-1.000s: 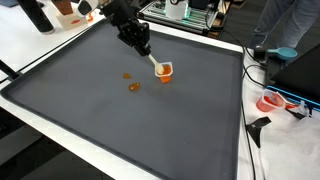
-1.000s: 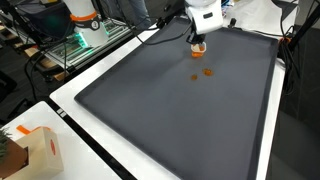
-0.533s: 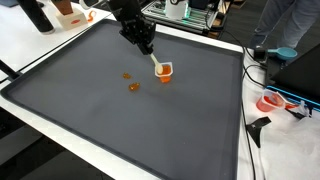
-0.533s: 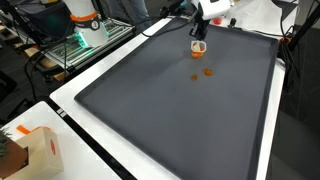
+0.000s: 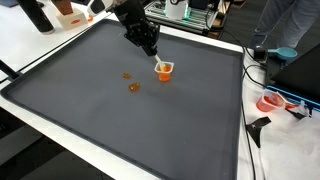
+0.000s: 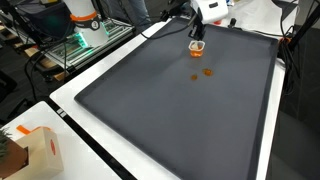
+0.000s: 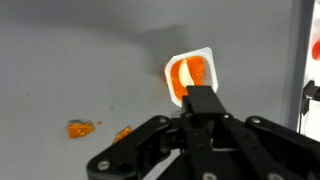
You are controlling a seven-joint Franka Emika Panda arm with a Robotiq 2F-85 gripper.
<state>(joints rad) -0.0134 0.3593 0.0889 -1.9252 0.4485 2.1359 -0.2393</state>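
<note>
One small white cup [image 7: 191, 77] with orange filling stands upright on the dark mat [image 5: 120, 130]. In the wrist view it is at twelve o'clock, just past my gripper [image 7: 201, 92]; my fingers hold the handle of a white spoon whose bowl rests in the cup, and I cannot tell whether they touch its rim. I count two orange scraps [image 7: 80, 128] lying close together on the mat at about eight o'clock from the cup. In an exterior view the cup [image 5: 165, 70] sits near the mat's far edge at twelve o'clock, and most of the mat's room opens toward six and seven o'clock.
</note>
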